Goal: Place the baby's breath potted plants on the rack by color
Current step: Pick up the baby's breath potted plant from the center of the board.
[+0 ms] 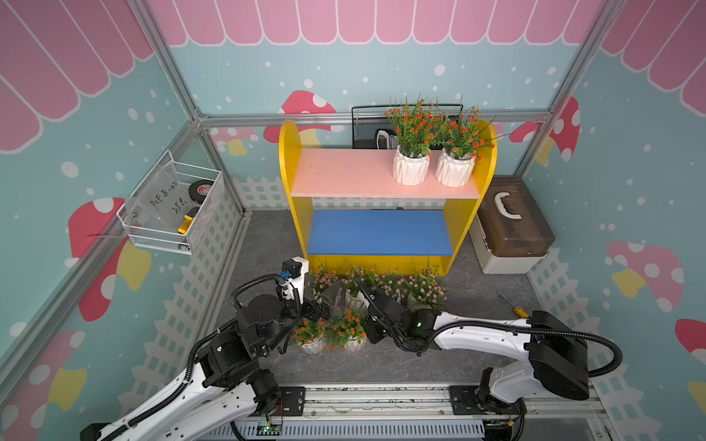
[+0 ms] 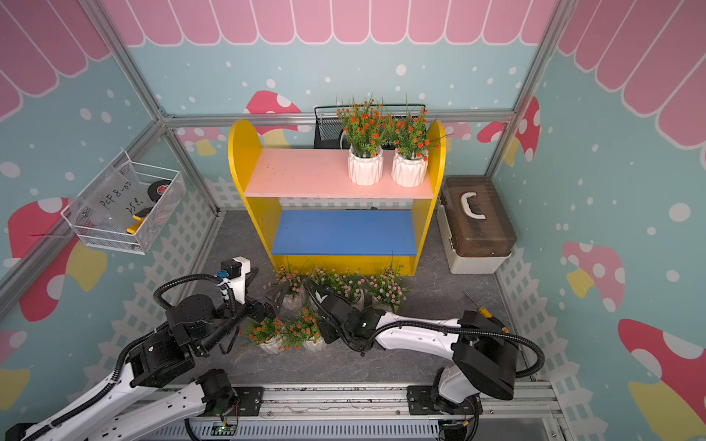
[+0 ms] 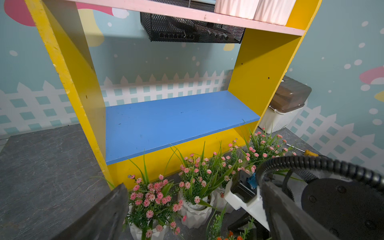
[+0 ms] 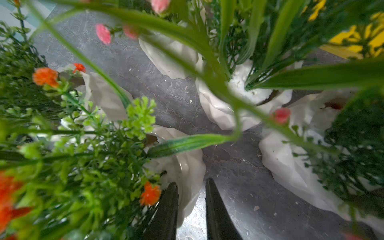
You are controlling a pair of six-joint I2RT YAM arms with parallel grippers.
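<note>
The rack (image 1: 294, 183) stands at the back with two orange-flowered potted plants (image 1: 410, 152) (image 1: 456, 160) on its pink shelf (image 1: 344, 172); its blue shelf (image 1: 378, 233) is bare. Several pink-flowered plants (image 1: 424, 286) line the floor before it, with two orange ones (image 1: 309, 334) (image 1: 347, 330) nearer. My left gripper (image 3: 191, 209) is open beside the leftmost pink plant (image 3: 149, 199). My right gripper (image 4: 192, 182) points down, one finger inside and one outside the rim of an orange plant's white pot (image 4: 187, 166), closing on it. In both top views its fingers are hidden under its body.
A black wire basket (image 1: 366, 130) hangs behind the rack and a white wire basket (image 1: 172, 206) on the left wall. A brown-lidded storage box (image 1: 508, 225) stands right of the rack. A yellow-handled screwdriver (image 1: 512, 303) lies on the grey floor.
</note>
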